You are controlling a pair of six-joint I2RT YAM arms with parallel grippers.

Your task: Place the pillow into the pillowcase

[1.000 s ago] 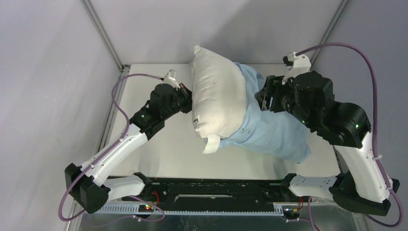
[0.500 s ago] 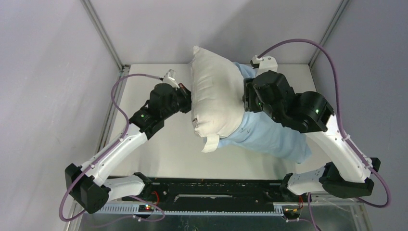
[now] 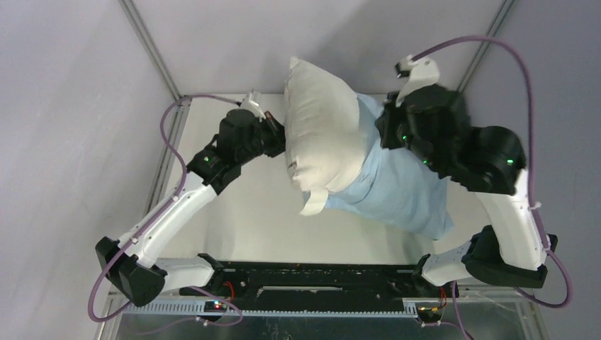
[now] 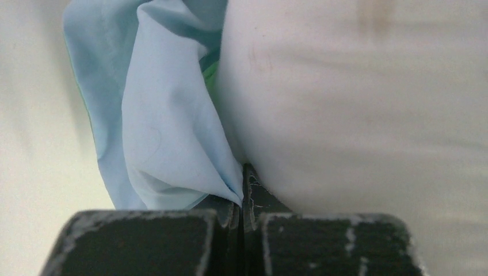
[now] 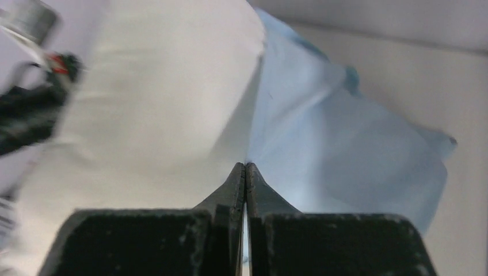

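The cream pillow (image 3: 319,134) stands on edge at mid-table, its lower right part inside the light blue pillowcase (image 3: 397,191). A white tag (image 3: 312,205) hangs from the pillow's near end. My left gripper (image 3: 278,138) presses against the pillow's left side. In the left wrist view it (image 4: 243,178) is shut on a fold of the pillowcase (image 4: 161,132), with the pillow (image 4: 357,115) bulging to the right. My right gripper (image 3: 383,131) is at the pillow's right side. Its jaws (image 5: 246,167) are shut where the pillowcase (image 5: 334,144) edge meets the pillow (image 5: 155,103).
The white table (image 3: 248,212) is walled by grey panels on the left, back and right, with metal corner posts (image 3: 152,53). The right arm's bulky links (image 3: 482,152) hang over the pillowcase's right part. A black rail (image 3: 319,273) runs along the near edge.
My right gripper rose a little, then closed at the pillowcase edge. The pillow tipped slightly toward the back right. The left gripper stayed shut and shifted a little with it.
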